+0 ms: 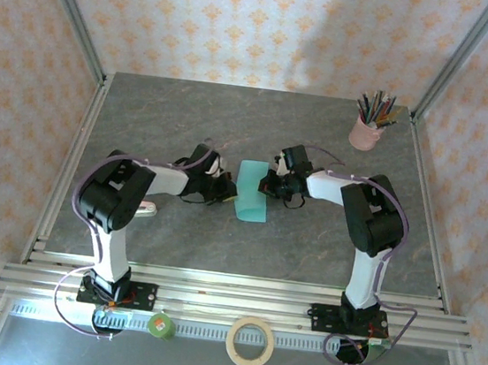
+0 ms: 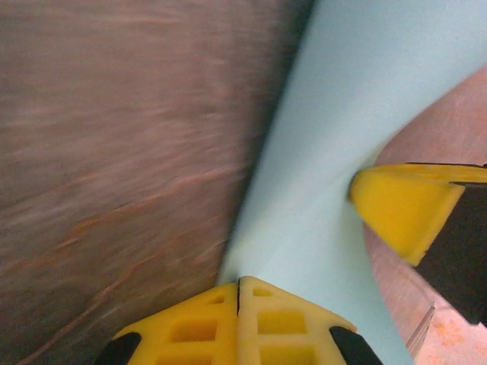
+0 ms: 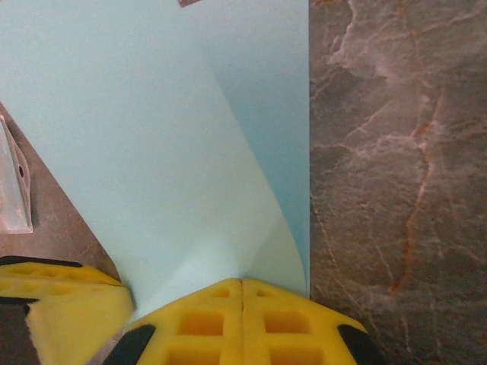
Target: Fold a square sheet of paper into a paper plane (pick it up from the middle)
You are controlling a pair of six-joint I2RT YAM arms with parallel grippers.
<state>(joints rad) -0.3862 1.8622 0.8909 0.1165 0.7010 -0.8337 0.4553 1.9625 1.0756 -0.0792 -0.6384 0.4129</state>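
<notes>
Centrally on the table, the sheet lies as a narrow turquoise strip running from 12 to 6 in the top view, with a gripper at either side. The left gripper meets it from 9 o'clock. In the left wrist view its yellow fingers are pressed together on the sheet's near edge, and the paper rises away from them towards 1 o'clock. The right gripper comes in from 3 o'clock. In the right wrist view its jaws are likewise closed, pinching the sheet where two layers meet, the upper layer fanning out towards 11 o'clock. The two grippers sit near each other, with only the strip between them.

A pink cup of pencils stands at 2 o'clock on the table. A tape roll and a green roll rest at 6 o'clock, beside the arm bases.
</notes>
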